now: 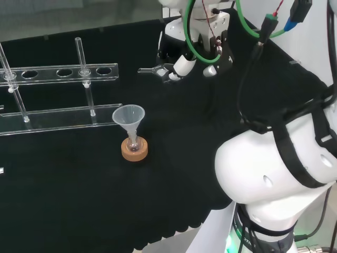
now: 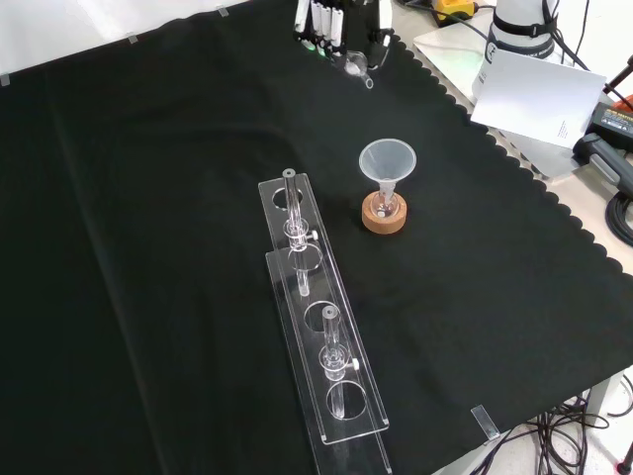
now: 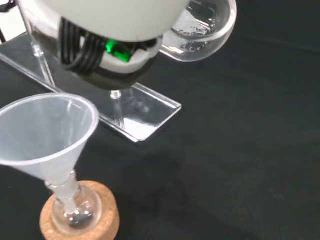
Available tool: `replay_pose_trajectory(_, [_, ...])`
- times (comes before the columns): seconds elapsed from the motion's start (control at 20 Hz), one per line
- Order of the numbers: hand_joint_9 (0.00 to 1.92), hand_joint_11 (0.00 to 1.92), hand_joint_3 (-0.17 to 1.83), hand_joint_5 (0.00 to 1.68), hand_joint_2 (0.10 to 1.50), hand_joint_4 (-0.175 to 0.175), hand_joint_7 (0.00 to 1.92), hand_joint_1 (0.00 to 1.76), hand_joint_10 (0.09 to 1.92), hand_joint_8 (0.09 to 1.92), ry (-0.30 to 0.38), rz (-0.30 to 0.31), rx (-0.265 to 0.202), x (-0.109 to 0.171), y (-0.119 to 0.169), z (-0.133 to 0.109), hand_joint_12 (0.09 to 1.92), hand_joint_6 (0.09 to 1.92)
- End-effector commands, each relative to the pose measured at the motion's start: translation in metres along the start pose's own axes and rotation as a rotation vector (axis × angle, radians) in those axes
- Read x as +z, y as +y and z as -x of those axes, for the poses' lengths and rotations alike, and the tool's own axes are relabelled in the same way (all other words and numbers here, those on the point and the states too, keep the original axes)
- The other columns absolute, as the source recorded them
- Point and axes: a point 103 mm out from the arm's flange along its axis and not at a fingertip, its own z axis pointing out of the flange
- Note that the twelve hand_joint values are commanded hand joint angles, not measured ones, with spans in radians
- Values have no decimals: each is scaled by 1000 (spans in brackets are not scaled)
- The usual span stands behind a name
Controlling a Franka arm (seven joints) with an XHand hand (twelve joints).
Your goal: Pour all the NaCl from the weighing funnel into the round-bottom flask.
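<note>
A small round-bottom flask (image 1: pixel 135 146) sits on a cork ring (image 1: pixel 134 152) near the middle of the cloth, with a clear plastic funnel (image 1: pixel 128 117) standing in its neck. In the front view the flask (image 2: pixel 384 205) and funnel (image 2: pixel 388 159) stand below the hand (image 2: pixel 331 22). The hand (image 1: pixel 181 62) hovers farther back in the head view, shut on a clear glass weighing funnel (image 1: pixel 154 69) that sticks out to its left. The wrist view shows the weighing funnel's bulb (image 3: pixel 205 31) with white grains inside, raised well off the plastic funnel (image 3: pixel 46 131) and flask (image 3: pixel 74 214).
A clear acrylic rack (image 1: pixel 58 72) with upright glass tubes lies left of the flask in the head view, and runs toward the front edge as the rack (image 2: pixel 318 332) in the front view. White paper (image 2: pixel 539 94) and cables lie past the cloth's scalloped edge.
</note>
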Motion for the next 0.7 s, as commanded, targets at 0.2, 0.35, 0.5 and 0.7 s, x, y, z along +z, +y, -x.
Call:
replay_pose_trajectory(0.2, [1447,932,501,1543,675,-44,1556,1198,87,87,-11,-28,-31,11,0,-22,990,87])
replay_pose_trajectory(0.35, [1447,934,501,1543,675,-45,1557,1198,87,87,-27,-45,-44,18,2,-28,990,87])
replay_pose_trajectory(0.5, [1447,936,502,1544,675,-47,1558,1198,87,87,-59,-64,-58,26,4,-31,990,87])
replay_pose_trajectory(0.7, [1448,945,515,1547,667,-61,1563,1201,87,87,-131,-95,-110,35,11,-40,978,87])
